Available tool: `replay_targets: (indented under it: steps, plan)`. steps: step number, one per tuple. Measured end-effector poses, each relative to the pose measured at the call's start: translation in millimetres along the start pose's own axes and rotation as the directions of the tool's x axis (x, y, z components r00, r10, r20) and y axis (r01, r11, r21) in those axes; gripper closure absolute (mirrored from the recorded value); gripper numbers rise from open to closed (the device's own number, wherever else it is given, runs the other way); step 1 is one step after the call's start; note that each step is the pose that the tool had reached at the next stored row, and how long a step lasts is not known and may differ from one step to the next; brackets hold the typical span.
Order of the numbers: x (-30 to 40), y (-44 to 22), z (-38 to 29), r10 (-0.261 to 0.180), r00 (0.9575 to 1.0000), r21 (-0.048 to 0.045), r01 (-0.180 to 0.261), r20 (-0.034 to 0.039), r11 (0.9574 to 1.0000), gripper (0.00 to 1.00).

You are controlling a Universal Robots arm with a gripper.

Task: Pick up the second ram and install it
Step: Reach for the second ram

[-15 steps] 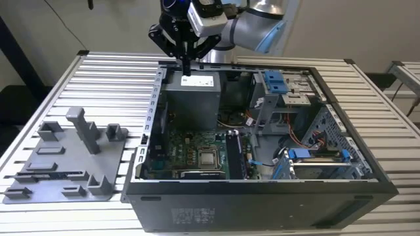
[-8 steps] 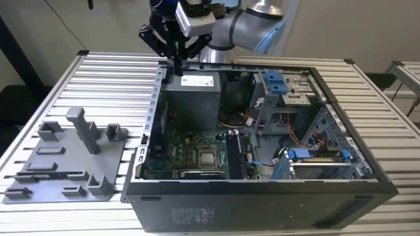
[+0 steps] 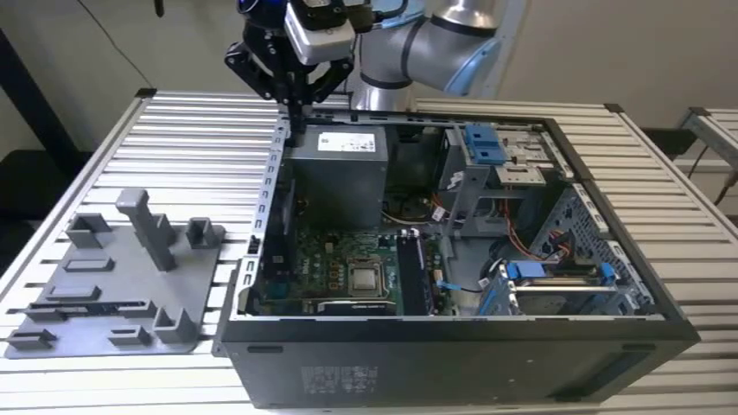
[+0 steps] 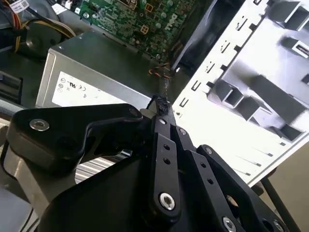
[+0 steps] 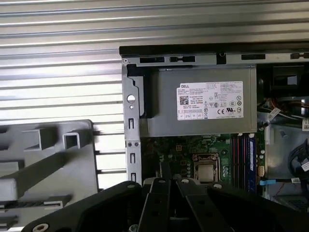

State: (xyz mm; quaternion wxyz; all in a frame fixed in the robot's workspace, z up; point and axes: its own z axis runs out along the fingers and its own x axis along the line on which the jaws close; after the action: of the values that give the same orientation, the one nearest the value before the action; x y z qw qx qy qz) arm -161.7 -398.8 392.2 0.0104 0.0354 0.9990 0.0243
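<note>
One open case (image 3: 461, 367), motherboard (image 3: 334, 259) inside, hand (image 3: 295, 117) above

Right under the case, a slatted metal table (image 3: 185, 138), pale grey, ribs running crosswise. Bright glare off the slats (image 5: 58, 92) just beside the gripper in the first wrist view. Beyond it, a plain beige wall (image 3: 173, 52). Down past the table edge, well away from the gripper, dark floor (image 3: 29, 181). Far off on the other side, a second slatted table (image 3: 717, 130).
</note>
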Motion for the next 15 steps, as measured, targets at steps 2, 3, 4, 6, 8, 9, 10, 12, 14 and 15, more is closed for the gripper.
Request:
replay_targets:
  steps: [2, 3, 4, 6, 8, 9, 10, 12, 14, 15]
  plan:
    - [3.7, -0.3, -0.1, 0.000, 1.0000, -0.0003, 0.000, -0.0001, 1.0000, 0.89]
    - [5.9, -0.4, -0.1, 0.000, 1.0000, -0.0004, 0.000, -0.0002, 1.0000, 0.89]
    - [8.1, -0.6, -0.2, 0.000, 1.0000, -0.0007, 0.000, -0.0001, 1.0000, 0.89]
    - [12.9, -0.9, -0.2, 0.000, 1.0000, -0.0009, 0.000, -0.0001, 1.0000, 0.89]
    - [17.2, -1.2, -0.3, 0.000, 1.0000, -0.0010, 0.000, -0.0002, 1.0000, 0.89]
    - [19.4, -1.4, -0.3, 0.000, 1.0000, -0.0010, 0.000, -0.0003, 1.0000, 0.89]
    - [21.5, -1.5, -0.3, 0.000, 1.0000, -0.0011, 0.000, -0.0003, 1.0000, 0.89]
    - [24.7, -1.8, -0.3, 0.000, 1.0000, -0.0011, 0.000, -0.0011, 1.0000, 0.89]
    - [28.0, -2.0, -0.3, 0.000, 1.0000, -0.0011, 0.000, -0.0024, 1.0000, 0.89]
    - [30.2, -2.1, -0.4, 0.000, 1.0000, -0.0012, 0.000, -0.0029, 1.0000, 0.89]
